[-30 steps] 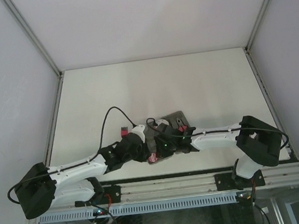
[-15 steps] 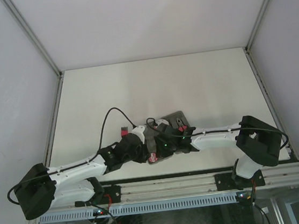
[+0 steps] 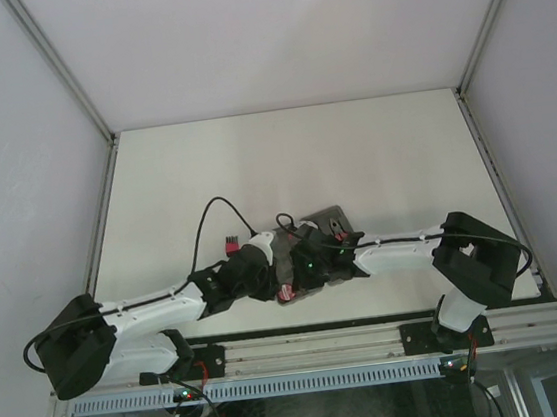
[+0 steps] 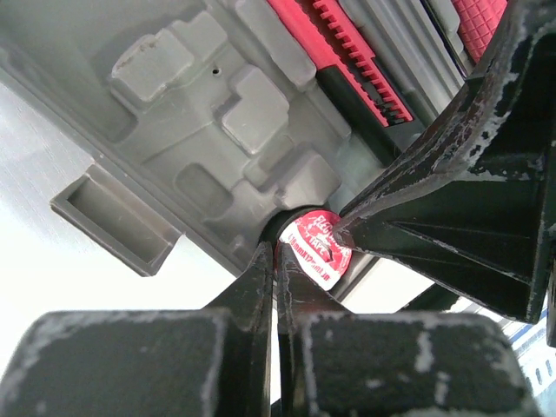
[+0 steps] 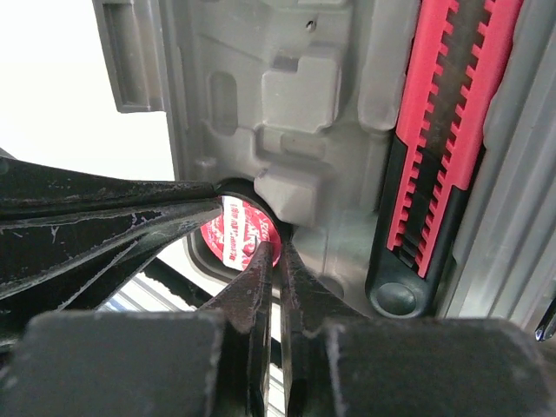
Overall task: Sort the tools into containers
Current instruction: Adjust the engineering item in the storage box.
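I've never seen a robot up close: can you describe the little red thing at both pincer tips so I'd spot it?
On the white table, find the grey tool case near the front edge. At its edge, where the left pincer and right pincer meet, sits a small red disc. It alone is round, with white lettering; the red toothed piece nearby is long.
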